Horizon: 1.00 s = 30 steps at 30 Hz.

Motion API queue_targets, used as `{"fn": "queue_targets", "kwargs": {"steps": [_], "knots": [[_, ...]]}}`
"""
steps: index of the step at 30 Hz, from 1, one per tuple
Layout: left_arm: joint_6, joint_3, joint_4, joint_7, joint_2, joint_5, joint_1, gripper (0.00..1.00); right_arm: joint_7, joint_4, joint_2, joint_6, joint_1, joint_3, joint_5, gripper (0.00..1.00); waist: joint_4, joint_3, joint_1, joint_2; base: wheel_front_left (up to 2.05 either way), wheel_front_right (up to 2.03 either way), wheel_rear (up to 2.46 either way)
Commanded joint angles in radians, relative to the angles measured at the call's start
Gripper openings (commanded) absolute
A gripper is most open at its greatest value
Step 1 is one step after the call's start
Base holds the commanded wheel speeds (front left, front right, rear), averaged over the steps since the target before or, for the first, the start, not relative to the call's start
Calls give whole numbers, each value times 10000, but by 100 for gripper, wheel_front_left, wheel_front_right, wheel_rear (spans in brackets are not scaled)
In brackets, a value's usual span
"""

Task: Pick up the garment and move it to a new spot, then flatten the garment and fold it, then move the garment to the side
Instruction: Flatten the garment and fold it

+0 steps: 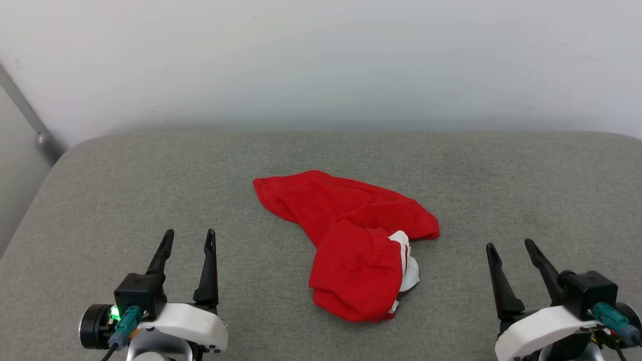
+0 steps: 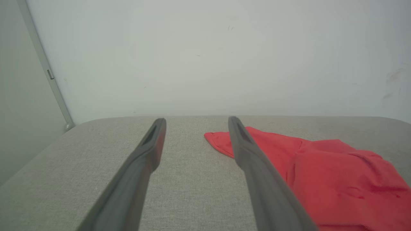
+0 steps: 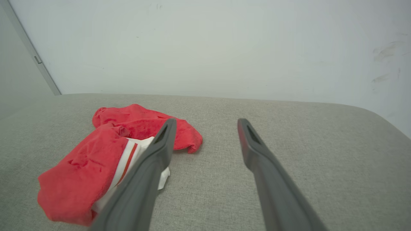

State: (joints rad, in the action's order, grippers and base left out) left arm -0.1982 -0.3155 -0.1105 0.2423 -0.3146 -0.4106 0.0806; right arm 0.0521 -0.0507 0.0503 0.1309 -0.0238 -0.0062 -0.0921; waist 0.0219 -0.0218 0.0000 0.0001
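My left fingers stand apart at the near left of the desk, which is covered in grey fabric. Nothing is between them. My right fingers stand apart in the same way at the near right, also with nothing between them. Both pairs point toward the far edge and the white wall behind it.

The garment lies crumpled on the desk about midway between my two pairs of fingers, clear of both. It is a red jersey shirt, bunched into a loose heap. One red lobe stretches to the far left, another reaches right, and a thicker fold comes toward the near edge. A white sleeve part with red stripes pokes out on the right side of that near fold. I cannot make out any lettering on the cloth.

Along my left fingers, the garment lies to the right, its far corner partly behind the right-hand finger. Along my right fingers, the garment lies to the left, and the left-hand finger crosses in front of the striped white part.

A grey metal strip runs slantwise at the far left beside the wall.
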Motion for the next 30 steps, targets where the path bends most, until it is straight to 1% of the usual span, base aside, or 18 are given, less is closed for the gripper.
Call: {"fn": "queue_targets", "kwargs": {"steps": [1,4,7,9,11,12,14,17,20,21,26,30], "knots": [[-44,21,43,38,-45,-29,-116,100,-21,39,-1,-3,25,-30,-51,100,-17,5,0,-1,0,0,0],[-39,23,85,46,-52,-45,-124,100,-105,-26,2,-3,20,-317,-76,100,-37,27,0,-1,0,0,0],[-61,-10,155,55,-5,-41,-50,100,-472,-211,1,-3,190,-958,-209,100,21,124,0,-1,0,0,0],[-42,-70,208,46,42,-10,98,100,-880,-363,-4,-3,386,-1311,-10,100,147,254,0,-1,0,0,0],[18,-135,241,59,79,35,304,100,-1346,-505,-4,-3,638,-1592,-53,100,294,436,0,-1,0,0,0],[44,-183,262,67,102,48,414,100,-1618,-549,-4,-3,778,-1688,140,100,382,552,0,-1,0,0,0],[111,-258,280,87,148,123,600,100,-2185,-608,-3,-3,1108,-1718,142,100,550,783,0,-1,0,0,0],[208,-317,261,133,234,177,884,100,-3287,-662,-9,-3,1625,-1286,122,100,772,1151,0,-1,0,0,0],[298,-312,191,164,374,205,1102,100,-4526,-748,267,-5,2063,-546,-114,100,966,1493,0,-1,0,0,0],[298,-312,191,164,374,205,1102,100,-4526,-748,267,-5,2063,-546,-114,100,966,1493,0,-1,0,0,0],[451,-260,74,223,602,246,1426,100,-6337,-909,729,-3,2667,837,-717,100,1274,2060,0,-1,0,0,0],[561,-232,0,243,818,347,1664,100,-7253,-1290,948,-3,3003,1610,-1238,100,1473,2442,0,-1,0,0,0]]}}
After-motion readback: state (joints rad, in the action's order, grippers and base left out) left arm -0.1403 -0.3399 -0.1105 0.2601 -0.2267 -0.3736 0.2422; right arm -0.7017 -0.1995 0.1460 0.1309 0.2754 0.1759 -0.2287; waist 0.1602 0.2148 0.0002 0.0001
